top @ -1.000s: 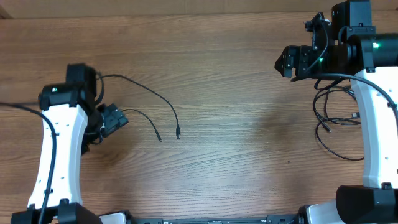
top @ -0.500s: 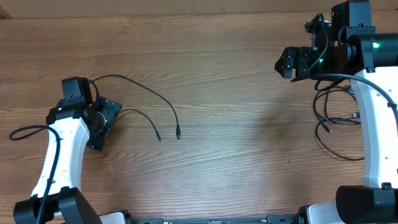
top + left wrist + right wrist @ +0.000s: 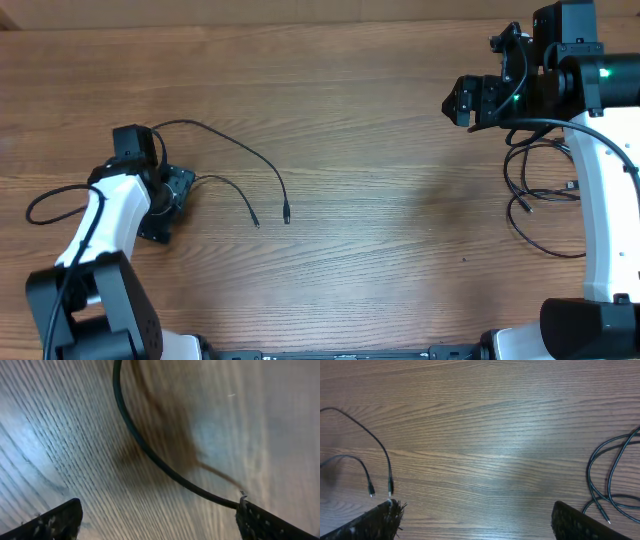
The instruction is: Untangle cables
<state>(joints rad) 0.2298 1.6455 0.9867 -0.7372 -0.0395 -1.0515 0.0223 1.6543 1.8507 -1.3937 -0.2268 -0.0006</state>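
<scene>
The cables (image 3: 286, 205) are laid out in two groups on the table (image 3: 380, 260). Seen from overhead, two thin black cords are spread at about 9 o'clock from the table's centre, and their plugs (image 3: 256, 222) lie side by side, close but apart, pointing toward 6 o'clock. The longer cord is arched up toward 11 o'clock and back to the left gripper (image 3: 172, 196); the shorter one is curved straight to it. The other group, a set of loose loops (image 3: 524, 205), is found at 3 o'clock, partly hidden under the right arm (image 3: 600, 200). The left gripper is held low beside the cords' left ends at 9 o'clock. In the left wrist view its fingers (image 3: 55, 520) are seen spread wide with nothing clamped. One cord (image 3: 150, 455) is curved across the wood ahead of them and runs up to the right-hand fingertip; whether it is touched there cannot be told. The right gripper (image 3: 462, 100) is held at about 1 o'clock, well apart from both groups. Its fingers (image 3: 377, 521) are likewise released and empty. In its wrist view the two plugs (image 3: 390, 491) are seen at 9 o'clock and the loops (image 3: 590, 477) at 3 o'clock.
</scene>
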